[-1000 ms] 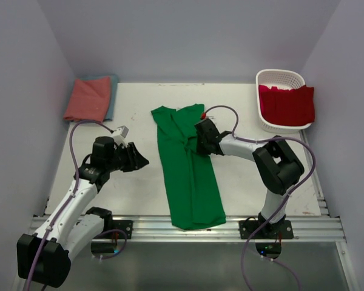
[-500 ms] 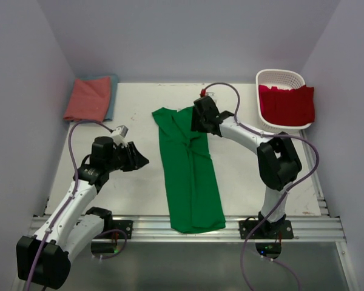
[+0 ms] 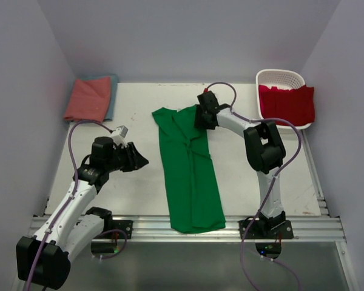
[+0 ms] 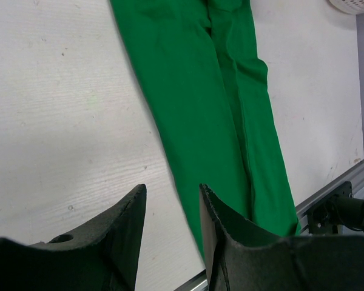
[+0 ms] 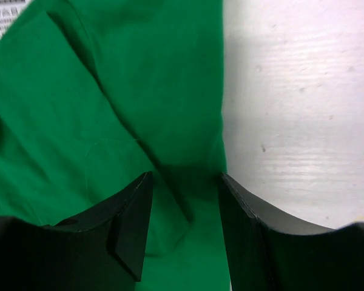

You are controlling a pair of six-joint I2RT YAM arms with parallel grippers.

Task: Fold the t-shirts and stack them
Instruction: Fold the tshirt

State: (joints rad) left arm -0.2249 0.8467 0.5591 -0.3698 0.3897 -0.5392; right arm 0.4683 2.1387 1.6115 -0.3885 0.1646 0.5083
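Observation:
The green t-shirt (image 3: 188,173) lies on the table as a long strip folded lengthwise, its collar end at the far side. My right gripper (image 3: 199,120) hovers over the shirt's far right edge. In the right wrist view its jaws (image 5: 185,176) stand open over the green cloth (image 5: 109,121), holding nothing. My left gripper (image 3: 141,160) is open over bare table left of the shirt, with the green strip (image 4: 194,91) ahead of its jaws (image 4: 173,188). The red t-shirt (image 3: 288,104) hangs over the basket. A folded salmon-pink t-shirt (image 3: 88,98) lies on the teal-blue one (image 3: 113,91).
The white lattice basket (image 3: 279,76) stands at the far right corner. The folded pile sits at the far left corner. Grey walls close in the left, right and far sides. An aluminium rail (image 3: 139,225) runs along the near edge.
My right gripper opened, let go of the green shirt's middle and moved toward its far end. The left arm stayed still.

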